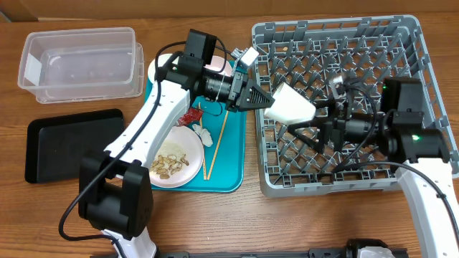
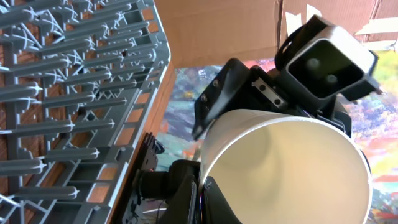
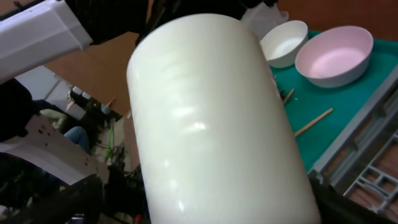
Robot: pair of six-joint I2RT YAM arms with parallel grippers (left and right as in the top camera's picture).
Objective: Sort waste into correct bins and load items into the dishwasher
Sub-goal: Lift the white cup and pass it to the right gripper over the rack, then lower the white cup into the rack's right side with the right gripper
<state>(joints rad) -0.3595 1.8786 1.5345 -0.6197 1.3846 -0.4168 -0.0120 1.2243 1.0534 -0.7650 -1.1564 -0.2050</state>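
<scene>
fig. legend, positions given relative to the grey dish rack (image 1: 416,43)
left gripper (image 1: 262,99): closed on the white cup; in my left wrist view its mouth faces the lens, with a dark finger at the rim.
cup (image 1: 290,106): held on its side in the air, just over the rack's left edge, above the pegs.
right gripper (image 1: 313,118): over the rack's middle, jaws spread wide and pointed at the cup; my right wrist view is filled by the cup's side, and i cannot tell whether the fingers touch it.
teal tray (image 1: 229,172): just left of, but not touching, the rack's left wall.
bowls (image 3: 333,55): two, side by side at the tray's far end, left of the rack.
chopsticks (image 1: 215,143): on the tray, near the rack's left wall.
plate (image 1: 188,143): on the tray's near left part, carrying beige nut bits (image 1: 168,165).
red wrapper (image 1: 190,116): on the tray, just beyond the plate.
clear tub (image 1: 79,61): well left of the rack, far side of the table.
black tray (image 1: 72,143): well left of the rack, nearer me than the tub.
</scene>
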